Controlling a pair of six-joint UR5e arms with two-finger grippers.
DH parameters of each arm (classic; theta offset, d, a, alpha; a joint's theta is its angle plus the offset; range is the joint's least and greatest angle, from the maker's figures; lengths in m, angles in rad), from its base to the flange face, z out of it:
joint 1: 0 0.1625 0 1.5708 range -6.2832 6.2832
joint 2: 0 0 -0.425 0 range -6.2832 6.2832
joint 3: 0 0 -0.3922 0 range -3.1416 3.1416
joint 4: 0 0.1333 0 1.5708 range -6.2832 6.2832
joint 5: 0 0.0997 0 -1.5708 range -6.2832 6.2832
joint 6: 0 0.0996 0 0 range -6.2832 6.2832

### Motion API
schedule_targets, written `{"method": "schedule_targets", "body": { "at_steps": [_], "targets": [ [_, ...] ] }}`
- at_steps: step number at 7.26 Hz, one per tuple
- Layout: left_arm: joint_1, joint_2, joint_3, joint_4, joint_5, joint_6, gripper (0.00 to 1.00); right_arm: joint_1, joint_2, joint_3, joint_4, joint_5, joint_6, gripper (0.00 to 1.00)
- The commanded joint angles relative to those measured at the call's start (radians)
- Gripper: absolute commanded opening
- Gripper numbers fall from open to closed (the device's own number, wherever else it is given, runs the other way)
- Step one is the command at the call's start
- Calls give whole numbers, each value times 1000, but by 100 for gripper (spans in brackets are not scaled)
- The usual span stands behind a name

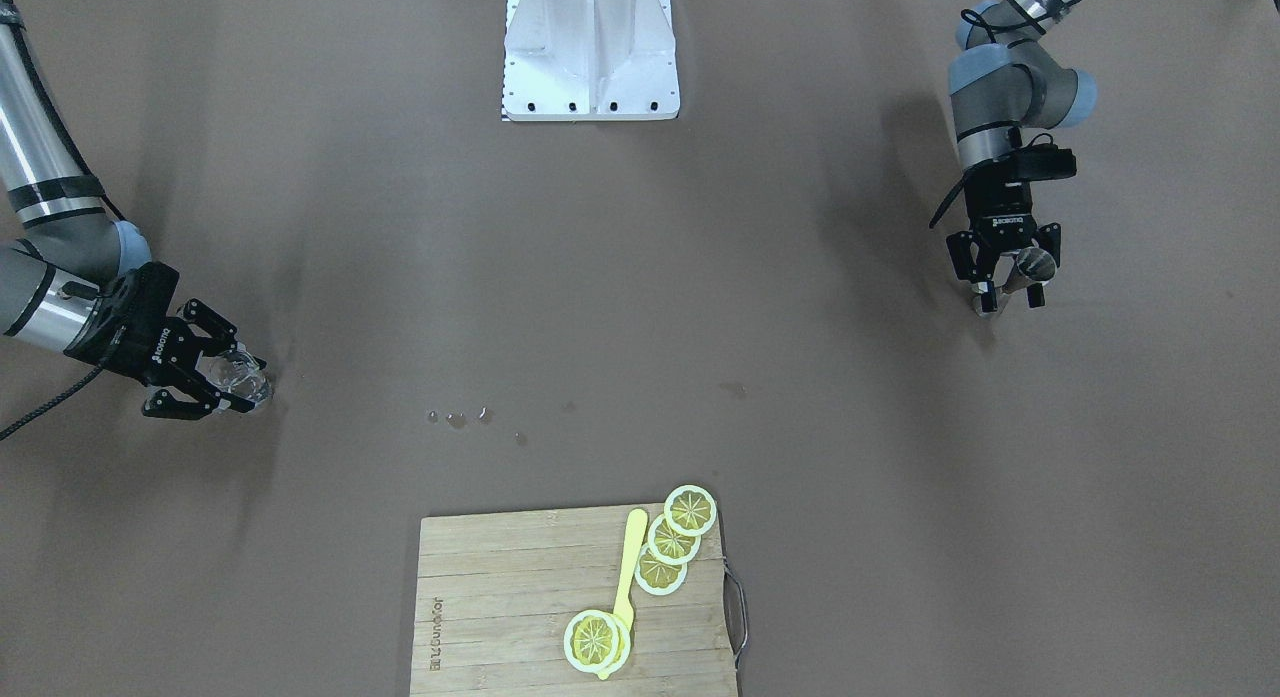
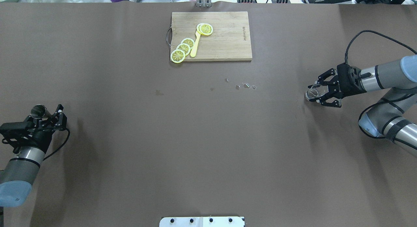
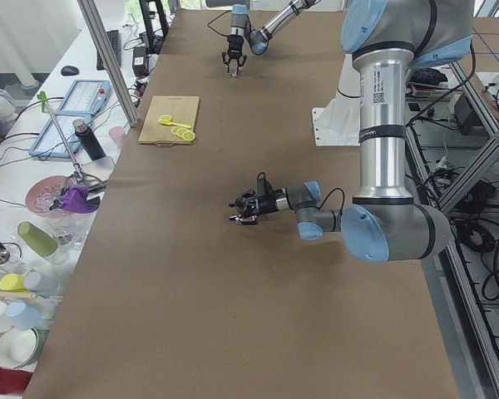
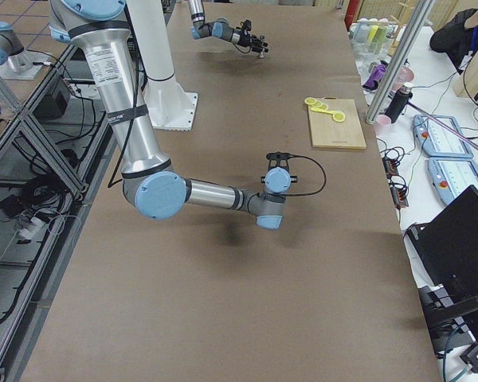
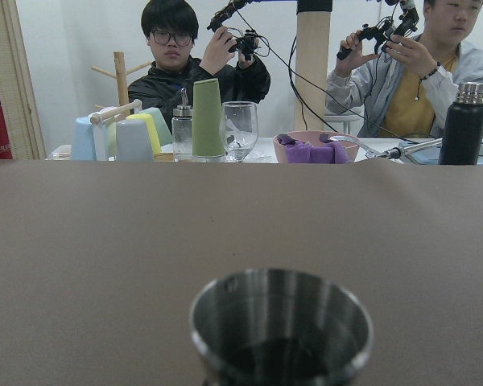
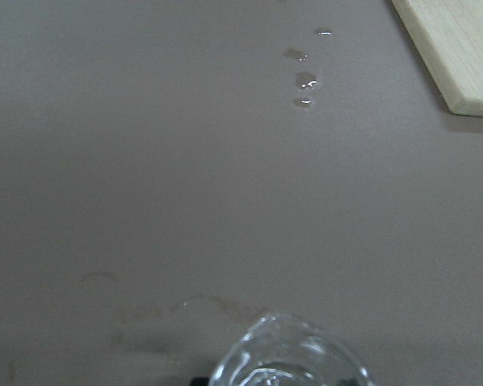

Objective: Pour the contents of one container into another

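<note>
**Steel cup [image 1: 1035, 265] and clear glass [image 1: 243, 379] toward opposite ends**

The left pincer [image 1: 1008, 289] is opening around the steel cup, which stands mouth-up toward the left end of the worktop [image 2: 130, 139], roughly midway between the robot-side edge and the far edge. The right pincer [image 1: 253, 386] grasps the clear glass low over the surface toward the right end; whether its base touches, I cannot tell. Between the two runs a broad stretch of brown worktop, with a few water droplets [image 2: 242, 86] lying nearer the glass. A wooden cutting board [image 2: 224, 41] lies at the middle of the far edge, well apart from both pincers. It carries lemon slices [image 2: 183, 48] and a yellow utensil [image 2: 194, 46]. The robot's white base [image 2: 202, 221] sits at the middle of the robot-side edge.
</note>
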Motion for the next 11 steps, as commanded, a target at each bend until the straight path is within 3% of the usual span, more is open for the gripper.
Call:
{"method": "schedule_targets", "body": {
  "at_steps": [1, 3, 6, 8, 10, 11],
  "targets": [
    [10, 7, -9, -4, 9, 0, 99, -1, 7, 3, 1, 4, 1, 100],
    [86, 52, -34, -7, 90, 0, 99, -1, 19, 7, 2, 3, 1, 100],
    [122, 108, -101, -3, 110, 5, 99, -1, 70, 18, 2, 0, 88, 100],
    [212, 137, -143, 3, 222, 8, 99, -1, 124, 18, -2, -9, 212, 100],
    [277, 136, -198, 2, 230, 26, 99, 2, 165, 20, -12, -156, 390, 100],
    [309, 136, -224, 2, 261, 26, 99, 11, 170, 61, -119, -196, 450, 100]
  ]
}}
